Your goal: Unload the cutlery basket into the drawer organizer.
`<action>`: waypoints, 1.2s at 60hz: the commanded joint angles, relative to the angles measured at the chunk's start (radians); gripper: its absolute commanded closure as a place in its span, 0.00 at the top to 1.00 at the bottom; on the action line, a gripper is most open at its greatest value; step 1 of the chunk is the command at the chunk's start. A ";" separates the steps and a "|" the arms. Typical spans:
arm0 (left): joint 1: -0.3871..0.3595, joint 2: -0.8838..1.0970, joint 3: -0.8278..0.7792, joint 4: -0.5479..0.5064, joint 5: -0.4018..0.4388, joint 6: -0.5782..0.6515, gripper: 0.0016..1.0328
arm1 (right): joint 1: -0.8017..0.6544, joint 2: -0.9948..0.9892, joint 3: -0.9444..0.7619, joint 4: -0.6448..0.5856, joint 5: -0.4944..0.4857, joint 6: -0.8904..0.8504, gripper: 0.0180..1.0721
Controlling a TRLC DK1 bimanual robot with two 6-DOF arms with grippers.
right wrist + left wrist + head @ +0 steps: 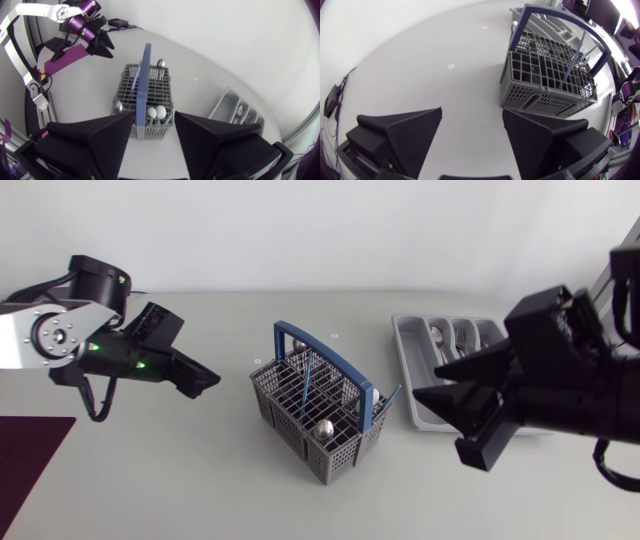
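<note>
Judging from how things lie, the unloading is part done. The drawer organizer [411, 370] sits toward the tabletop's right edge, nearer the far edge. Its visible compartments already hold pieces: a spoon [438, 337] and a fork [462, 338] can be made out. The cutlery basket [287, 430], grey with a blue handle, stands about the middle of the tabletop and is not empty. At least three rounded spoon bowls [323, 430] rise from its cells, along with slim blue-handled pieces [310, 375]. These are left to transfer.

Neither arm holds anything. The left gripper [472, 112] hangs above the tabletop toward the left edge, fingers spread with nothing between them; the basket is ahead of it and well apart. The right gripper [154, 114] is over the tabletop's right side, fingers likewise spread and empty, pointing toward the basket from above.

Limits of inspection:
- The right arm covers the organizer's near part and right end, so its number of compartments and full contents cannot be told.
- The basket's mesh and handle hide the lower cells, so no exact count of remaining pieces is possible.
- The kind of the blue-handled pieces cannot be determined.
- A dark red mat [30, 460] at the near left corner is cut off.
</note>
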 commanded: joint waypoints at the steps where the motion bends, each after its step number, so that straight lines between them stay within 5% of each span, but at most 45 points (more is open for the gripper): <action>1: -0.013 0.098 0.072 0.034 0.051 -0.005 0.73 | -0.061 -0.028 -0.093 0.000 -0.049 -0.037 0.19; 9: -0.013 0.207 0.127 0.099 0.161 -0.028 0.39 | -0.082 -0.037 -0.221 0.075 -0.089 -0.047 0.13; 14: -0.017 0.255 0.150 0.125 0.192 -0.030 0.33 | -0.084 -0.015 -0.277 0.138 -0.097 -0.055 0.11; 42: -0.064 0.405 0.207 0.140 0.249 -0.001 0.30 | -0.116 0.427 -0.260 0.483 -0.157 -0.100 0.10; 72: -0.060 0.333 0.106 0.136 0.293 0.071 0.30 | -0.156 0.663 -0.076 0.592 -0.166 -0.106 0.10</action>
